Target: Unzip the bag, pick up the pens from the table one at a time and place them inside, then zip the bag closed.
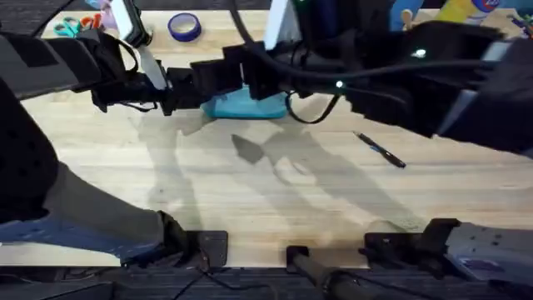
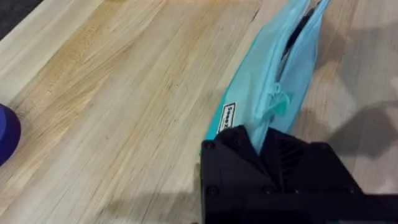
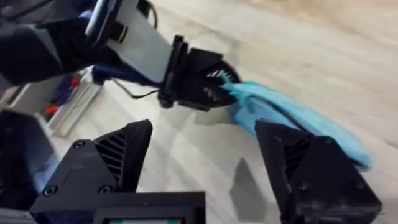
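Bag: the turquoise bag (image 1: 246,106) is seen on the far middle part of the table (image 1: 250,192), between the two arms. In the left wrist view the bag (image 2: 273,81) is partly unzipped, and a dark slit is visible along its top edge.
Left gripper: the left gripper (image 2: 258,146) is closed on one end of the bag; the fabric is pinched between its black fingers. In the right wrist view the same gripper (image 3: 214,87) is seen holding the end of the bag (image 3: 292,118).
Right gripper: the right gripper (image 3: 205,162) is held wide apart, just beside the bag, and nothing is between its fingers (image 3: 311,168).
Pen: one dark pen (image 1: 381,150) is lying on the table to the right of the bag, well apart from it.
Tape roll: a blue tape roll (image 1: 184,27) is placed near the far edge of the table.
Scissors: teal-handled scissors (image 1: 71,27) are seen at the far left corner.
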`<action>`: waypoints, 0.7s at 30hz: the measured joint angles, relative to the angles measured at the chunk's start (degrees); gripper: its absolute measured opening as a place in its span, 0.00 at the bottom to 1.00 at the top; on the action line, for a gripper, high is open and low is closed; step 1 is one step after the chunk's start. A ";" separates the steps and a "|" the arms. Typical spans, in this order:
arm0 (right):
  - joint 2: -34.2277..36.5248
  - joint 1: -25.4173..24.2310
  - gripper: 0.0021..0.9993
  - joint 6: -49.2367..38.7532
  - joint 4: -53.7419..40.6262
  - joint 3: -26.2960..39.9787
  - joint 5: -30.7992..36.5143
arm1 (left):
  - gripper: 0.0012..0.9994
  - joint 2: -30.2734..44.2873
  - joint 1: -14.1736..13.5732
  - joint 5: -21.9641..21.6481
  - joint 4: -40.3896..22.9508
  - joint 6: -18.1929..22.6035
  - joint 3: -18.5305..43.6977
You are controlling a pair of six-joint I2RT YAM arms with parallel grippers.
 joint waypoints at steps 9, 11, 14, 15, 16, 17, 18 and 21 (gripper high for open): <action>-0.97 0.00 1.00 -1.22 -2.43 0.02 4.35 | 0.34 0.00 0.02 0.21 0.22 0.11 0.00; -0.97 0.00 1.00 -1.37 -2.47 0.02 4.54 | 0.64 0.00 0.00 0.25 0.20 0.17 0.00; -0.97 0.00 1.00 -1.37 -2.54 0.02 4.72 | 0.98 0.00 -0.04 0.31 0.15 0.04 0.00; -0.97 0.00 1.00 -1.37 -2.58 0.02 4.72 | 0.99 0.00 -0.04 0.33 0.22 0.02 0.00; -0.97 0.00 1.00 -1.38 -2.58 0.02 4.74 | 0.99 0.00 -0.04 0.39 0.22 0.02 0.00; -0.97 0.00 1.00 -1.37 -2.58 0.02 4.74 | 0.99 0.00 -0.04 0.47 0.21 0.01 0.00; -0.97 0.00 1.00 -1.37 -2.58 0.02 4.74 | 0.99 0.00 -0.04 0.47 0.21 0.00 0.00; -0.97 0.00 1.00 -1.37 -2.58 0.02 4.74 | 0.99 0.00 -0.04 0.45 0.22 0.00 0.00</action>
